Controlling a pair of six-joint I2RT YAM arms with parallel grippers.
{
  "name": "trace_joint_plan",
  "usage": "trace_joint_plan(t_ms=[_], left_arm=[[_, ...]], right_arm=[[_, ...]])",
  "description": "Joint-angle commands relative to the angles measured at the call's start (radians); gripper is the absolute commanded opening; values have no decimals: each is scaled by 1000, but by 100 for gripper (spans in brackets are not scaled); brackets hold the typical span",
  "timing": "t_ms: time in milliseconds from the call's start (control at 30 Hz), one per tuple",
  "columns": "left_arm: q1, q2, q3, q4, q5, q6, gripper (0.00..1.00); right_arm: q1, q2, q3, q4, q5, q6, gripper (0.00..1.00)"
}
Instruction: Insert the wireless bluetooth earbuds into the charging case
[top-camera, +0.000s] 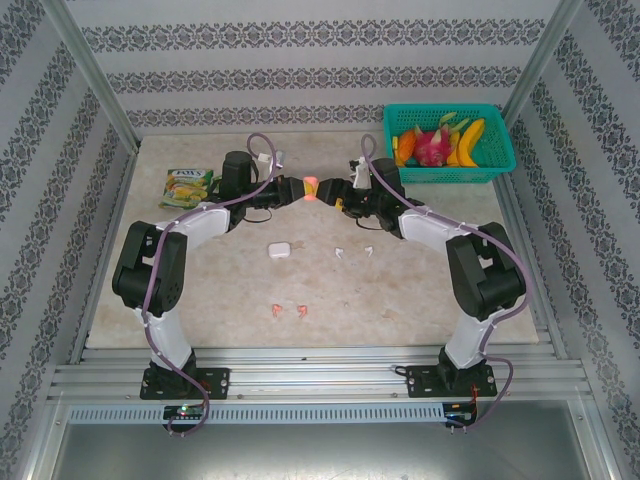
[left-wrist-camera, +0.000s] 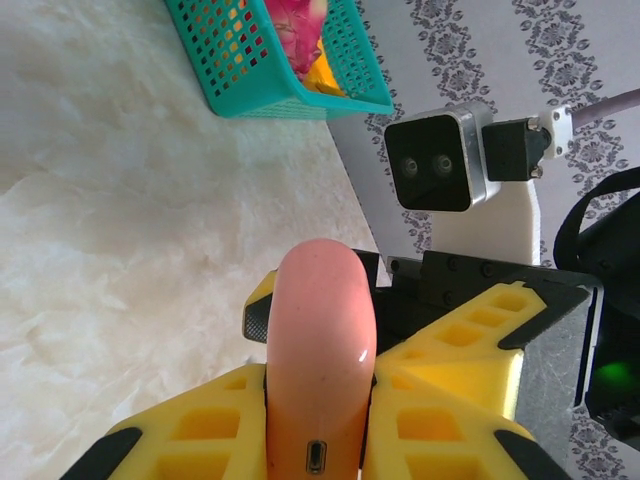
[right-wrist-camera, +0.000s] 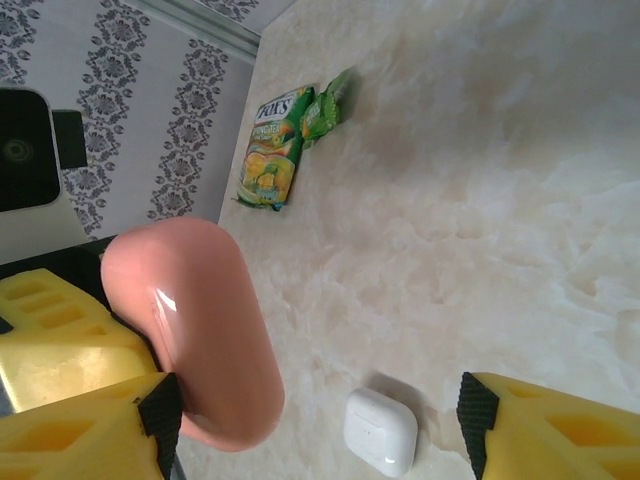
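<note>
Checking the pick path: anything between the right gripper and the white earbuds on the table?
Nothing on the table between them: the white earbuds lie on bare marble, nearer the bases than the right gripper. But the pink case, clamped by the left gripper, sits between the right's open fingers.

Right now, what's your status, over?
Left gripper shut on pink charging case. Right gripper open beside it. White earbuds, pink earbuds loose on table. White case nearby, not blocking.

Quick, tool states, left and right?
Left tool: closed, holding the pink charging case.
Right tool: open, fingers either side of that case.
</note>
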Motion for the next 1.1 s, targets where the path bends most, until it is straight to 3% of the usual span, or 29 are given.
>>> trace_joint_plan(t_ms=[0,433,800,1067], left_arm=[[-1,-58,24,14,39,21,14],[0,-76,20,50,54,-6,14],[-2,-41,28,90,73,-38,13],[-2,-38,32,89,78,-43,13]], right_arm=[[-13,30,-7,44,21,20,72],[-72,40,-85,100,14,68,69],[-97,-42,-118,245,-169,84,64],[-66,-3,-61,280,-210,108,55]])
